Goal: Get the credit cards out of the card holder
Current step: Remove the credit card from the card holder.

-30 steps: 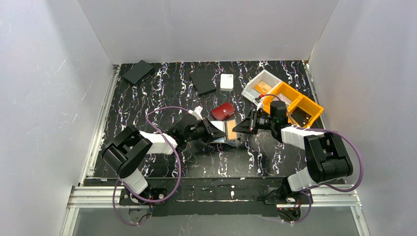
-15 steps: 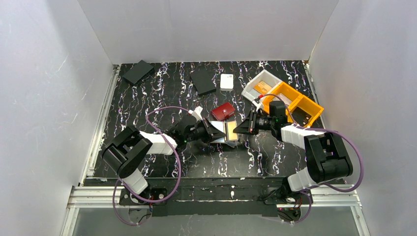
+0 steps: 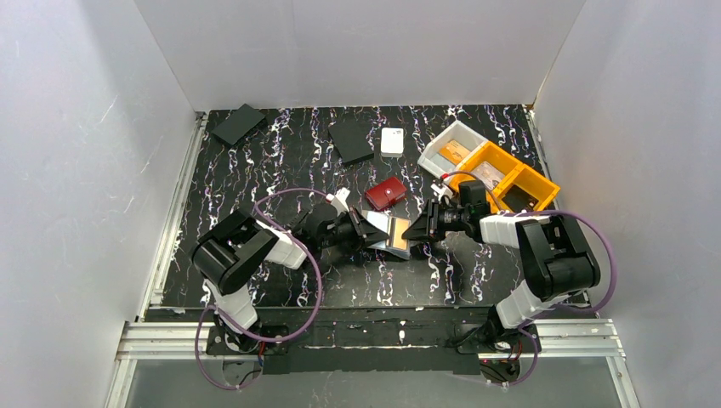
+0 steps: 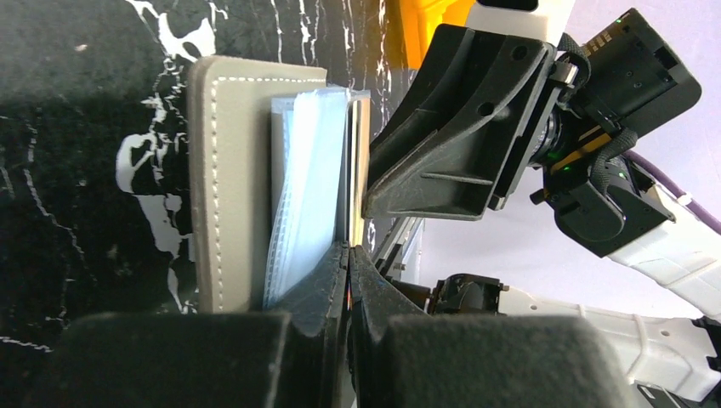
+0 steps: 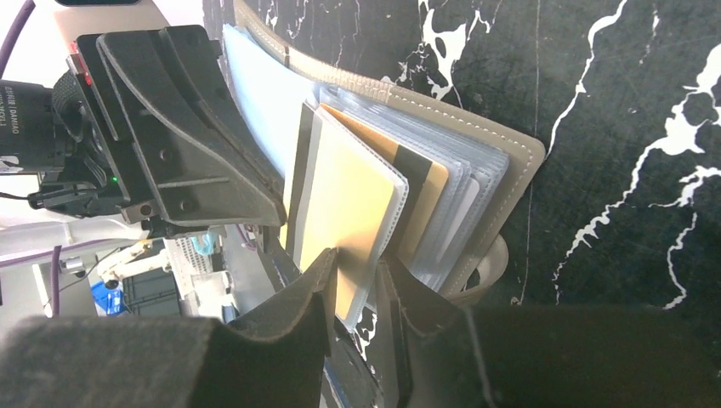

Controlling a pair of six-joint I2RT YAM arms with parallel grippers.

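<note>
On the black marbled table [image 3: 281,170], mid-frame overhead, the grey card holder [image 5: 502,149] stands fanned. The left gripper [image 4: 349,255] has clamped onto one leaf. The right gripper [image 5: 357,280] is closing, straddling the orange card [image 5: 357,204], which is not yet out.

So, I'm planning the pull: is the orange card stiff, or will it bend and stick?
The orange card looks flat and straight-edged, so probably stiff. Its clear sleeve looks thin and glossy, likely floppy, so the card may slip out. The holder looks light; it would probably drag without the left claw pinching it.
</note>
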